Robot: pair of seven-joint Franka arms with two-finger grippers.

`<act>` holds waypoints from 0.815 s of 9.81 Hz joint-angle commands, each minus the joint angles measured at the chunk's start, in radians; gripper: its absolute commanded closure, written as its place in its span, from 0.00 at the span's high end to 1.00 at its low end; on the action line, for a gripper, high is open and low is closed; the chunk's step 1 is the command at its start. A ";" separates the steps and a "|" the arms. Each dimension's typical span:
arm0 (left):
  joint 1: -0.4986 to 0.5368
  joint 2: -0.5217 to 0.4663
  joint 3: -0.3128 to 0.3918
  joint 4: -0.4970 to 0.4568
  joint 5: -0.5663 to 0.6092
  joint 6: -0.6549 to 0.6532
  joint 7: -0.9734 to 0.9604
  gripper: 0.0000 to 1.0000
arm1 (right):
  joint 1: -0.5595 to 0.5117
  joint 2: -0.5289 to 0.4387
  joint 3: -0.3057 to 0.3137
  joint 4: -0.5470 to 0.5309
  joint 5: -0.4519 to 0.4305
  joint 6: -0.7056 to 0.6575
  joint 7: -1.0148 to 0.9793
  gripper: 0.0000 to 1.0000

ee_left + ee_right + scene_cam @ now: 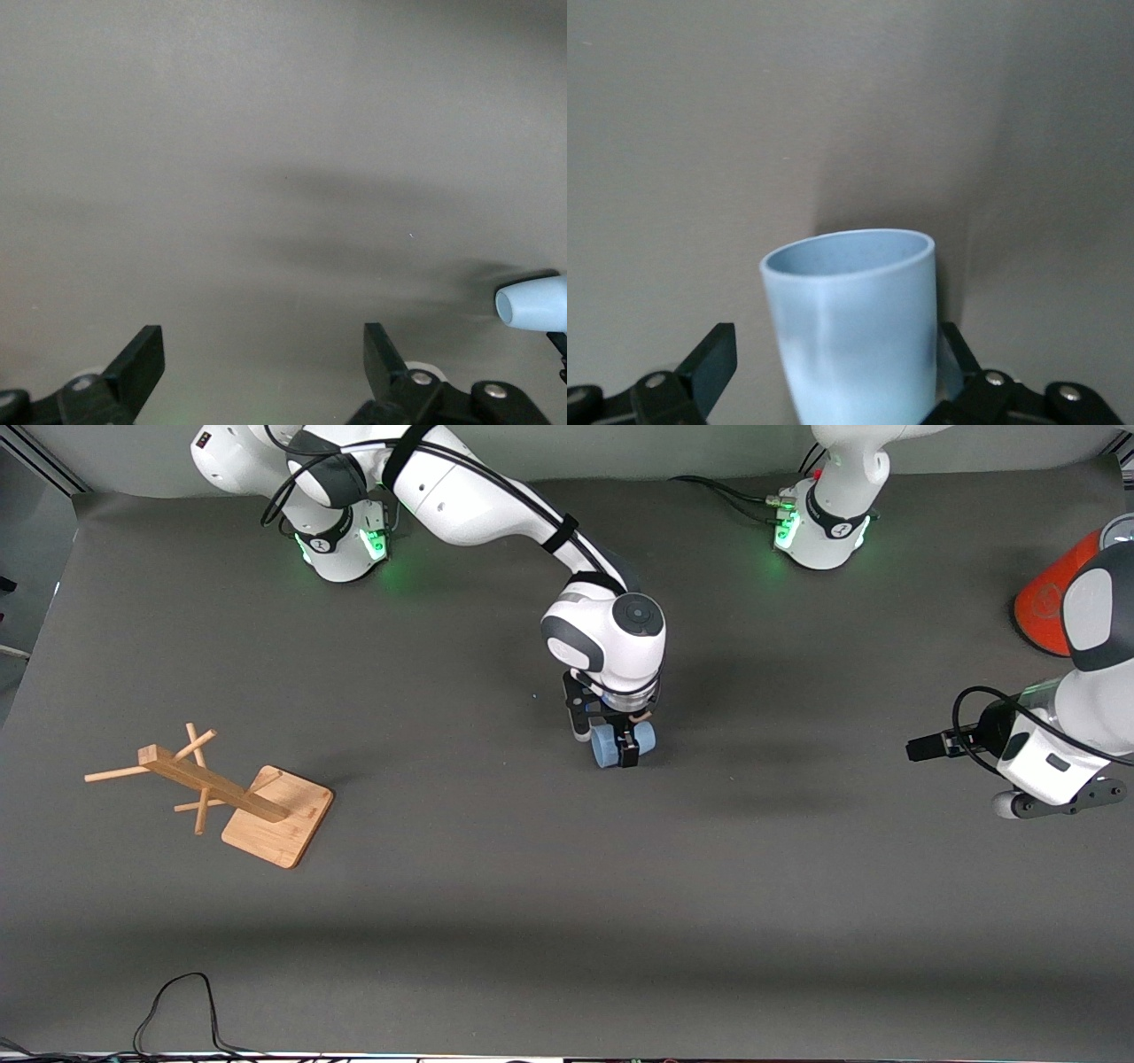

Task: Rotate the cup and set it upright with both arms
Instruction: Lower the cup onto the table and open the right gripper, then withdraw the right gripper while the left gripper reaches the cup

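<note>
The light-blue cup [607,748] lies on its side near the middle of the dark table [532,903]. My right gripper [617,737] is down over it, open and straddling it. In the right wrist view the cup [850,328] fills the space between the fingers, mouth pointing away. One finger [713,359] stands apart from the cup's wall and the other sits close against it. My left gripper [261,341] is open with only bare table between its fingers. It sees the cup [536,303] far off to one side. The left arm [1090,691] waits at its own end of the table.
A wooden peg stand [230,793] stands upright toward the right arm's end of the table. An orange cylinder [1054,598] stands at the left arm's end, close to that arm. A black cable [177,1001] loops at the table's edge nearest the front camera.
</note>
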 commanded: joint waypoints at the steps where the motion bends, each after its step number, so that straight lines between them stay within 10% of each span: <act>1: -0.056 0.026 0.007 0.010 -0.005 0.013 -0.062 1.00 | -0.028 -0.120 0.003 -0.002 0.069 -0.144 -0.063 1.00; 4: -0.186 0.066 0.007 0.015 0.001 0.062 -0.289 1.00 | -0.169 -0.338 -0.003 -0.002 0.270 -0.392 -0.329 1.00; 8: -0.422 0.259 0.009 0.191 0.077 0.095 -0.684 1.00 | -0.379 -0.560 -0.010 0.000 0.278 -0.722 -0.879 1.00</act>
